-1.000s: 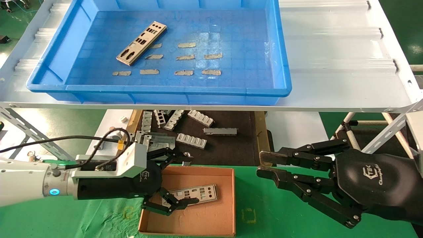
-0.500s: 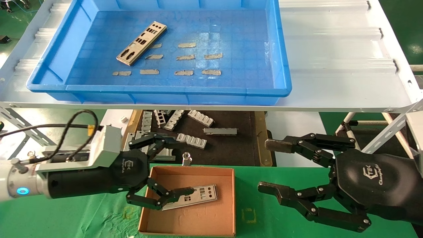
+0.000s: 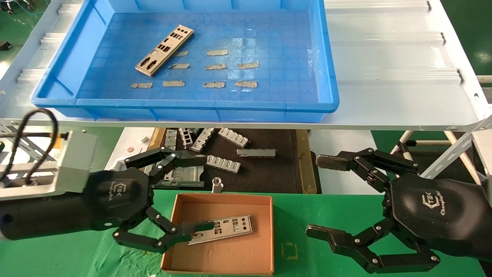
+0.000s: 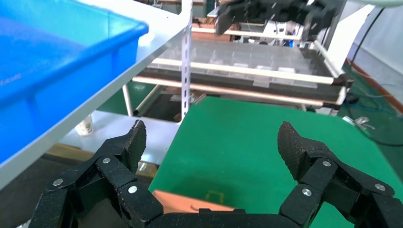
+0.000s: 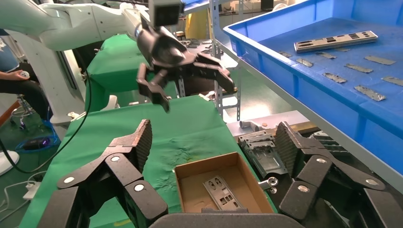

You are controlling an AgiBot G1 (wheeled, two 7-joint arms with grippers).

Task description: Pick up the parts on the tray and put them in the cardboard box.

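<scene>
One metal plate (image 3: 223, 229) lies flat on the floor of the cardboard box (image 3: 265, 250), which sits on the green cloth below the shelf, so that part of the job looks done. One more plate (image 3: 164, 50) is left in the blue tray (image 3: 330, 100) on the shelf above, lying at a slant toward the tray's left half among small tan tape strips (image 3: 226, 66); as far as can be seen, it is the only part not yet moved. The left gripper (image 3: 168, 196) is just over the box's left edge, its jaws spread wide and holding nothing, the lower fingertip close to the boxed plate's end without gripping it. The right gripper (image 3: 320, 197) hangs to the right of the box over the green cloth, also wide open and empty. Ribbed grey brackets (image 3: 223, 163) lie on the dark mat (image 3: 269, 173) behind the box and are no part of the job. By this reckoning the task is about half done, with one pick and one drop remaining.
</scene>
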